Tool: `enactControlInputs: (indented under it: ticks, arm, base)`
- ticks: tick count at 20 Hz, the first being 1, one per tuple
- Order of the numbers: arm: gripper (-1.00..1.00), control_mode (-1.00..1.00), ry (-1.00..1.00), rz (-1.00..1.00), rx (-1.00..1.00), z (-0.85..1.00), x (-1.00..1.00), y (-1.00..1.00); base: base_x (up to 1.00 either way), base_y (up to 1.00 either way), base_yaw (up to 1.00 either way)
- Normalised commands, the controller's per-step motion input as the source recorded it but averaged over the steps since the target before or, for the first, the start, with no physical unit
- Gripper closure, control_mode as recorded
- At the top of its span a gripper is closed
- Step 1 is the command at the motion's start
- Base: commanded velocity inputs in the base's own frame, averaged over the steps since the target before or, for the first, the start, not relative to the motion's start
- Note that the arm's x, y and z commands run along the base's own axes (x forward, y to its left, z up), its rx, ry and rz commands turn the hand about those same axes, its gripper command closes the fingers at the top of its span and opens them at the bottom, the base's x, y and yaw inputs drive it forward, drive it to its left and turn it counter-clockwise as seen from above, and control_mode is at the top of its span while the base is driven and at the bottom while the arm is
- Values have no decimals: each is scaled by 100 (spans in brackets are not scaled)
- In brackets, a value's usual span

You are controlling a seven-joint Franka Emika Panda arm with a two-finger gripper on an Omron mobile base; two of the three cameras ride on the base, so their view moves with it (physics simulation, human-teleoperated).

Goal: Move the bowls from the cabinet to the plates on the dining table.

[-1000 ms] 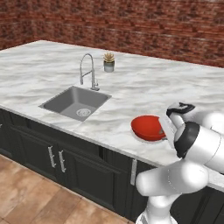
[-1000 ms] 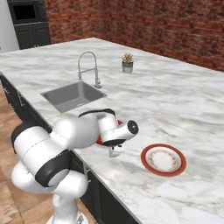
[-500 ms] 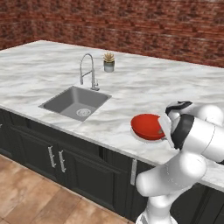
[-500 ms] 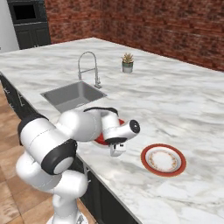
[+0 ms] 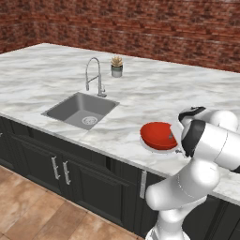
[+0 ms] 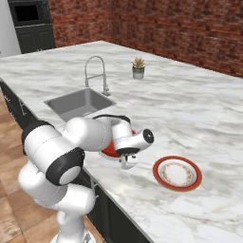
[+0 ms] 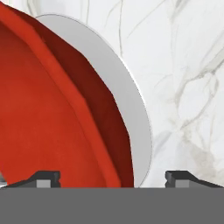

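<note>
While I watch the left base view, the red bowl (image 5: pixel 158 135) sits on the pale plate (image 5: pixel 151 145) near the front edge of the table (image 5: pixel 42 79), toward its right end. My arm's wrist crowds in beside the bowl on its right, and I can see the gripper there at its rim. The sink (image 5: pixel 80 109) lies further left along the same front edge, with the tap (image 5: pixel 94 76) behind it and a small potted plant (image 5: pixel 116 66) nearer the middle of the top.

From the right base view, the bowl (image 6: pixel 113 148) is mostly hidden behind my forearm, showing as a red sliver. The gripper (image 6: pixel 128 161) points down at the marble just beside it. The red-orange plate (image 6: pixel 177 173) lies bare to the right, a little apart from the gripper, close to the front edge. I judge one bowl delivered and the second plate waiting; the cream bowl isn't here yet, so a trip back to the cabinet remains.

Through the hand view, the fingertips (image 7: pixel 46 178) stand wide apart, gripping nothing; the bowl's rim (image 7: pixel 65 109) runs up between them, loose, on the plate (image 7: pixel 131 105). Nothing blocks a straight lift, though I'd judge the near finger could nudge the rim if I pull away sideways.
</note>
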Motion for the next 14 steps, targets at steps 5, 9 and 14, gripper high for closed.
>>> enactControlInputs:
  ticks: [5, 9, 14]
  arm:
    - [-100, -100, -1, 0, 0, 22, -5, -4]
    - [-100, -100, 0, 0, 0, 26, -4, 0]
    - [-100, -100, 0, 0, 0, 30, -7, 0]
  base:
    - [0, 0, 0]
    - [0, 0, 0]
    - [0, 0, 0]
